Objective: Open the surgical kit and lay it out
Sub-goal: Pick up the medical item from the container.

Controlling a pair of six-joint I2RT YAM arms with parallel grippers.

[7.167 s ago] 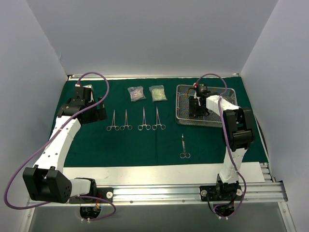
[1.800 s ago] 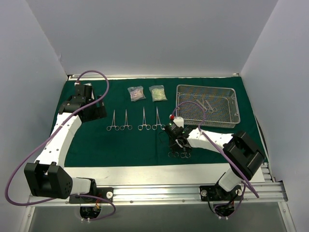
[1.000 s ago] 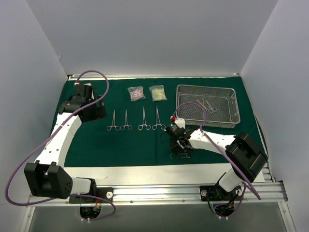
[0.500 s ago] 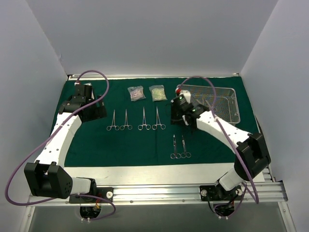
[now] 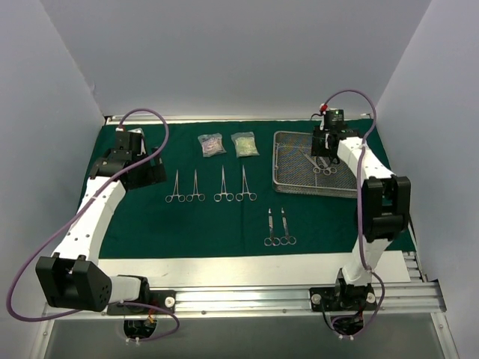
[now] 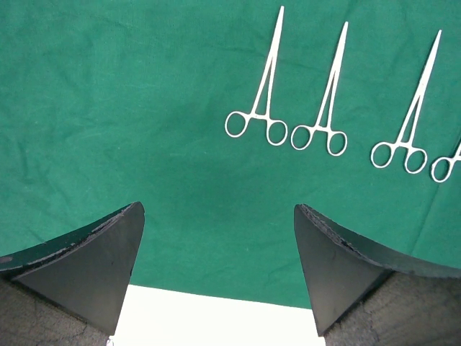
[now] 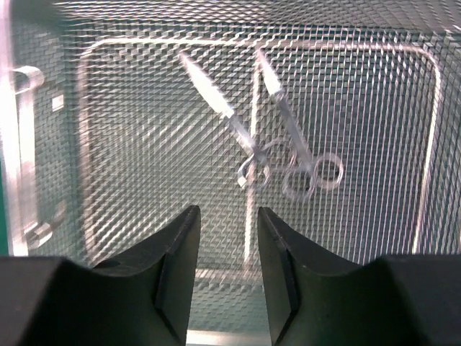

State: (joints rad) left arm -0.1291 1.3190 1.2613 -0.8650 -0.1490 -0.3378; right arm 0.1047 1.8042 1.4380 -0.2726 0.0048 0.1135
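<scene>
Overhead, wrists close above surgical kit (image 5: 224, 221)

Right tool (image 7: 227, 216) is hanging low over the wire-mesh tray (image 7: 130, 144), fingers (image 7: 176, 249) only a bit apart and nothing between them. Lying on the mesh just past it are the left instrument (image 7: 220, 108) and right instrument (image 7: 284, 112), side by side, tips pointing away, finger rings nearest the tool and looking like they touch.

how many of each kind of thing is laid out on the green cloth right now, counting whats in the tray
steel instruments: 8 (6 on the cloth, 2 in the tray)
clear packets: 2
wire-mesh tray: 1
total: 11
</scene>
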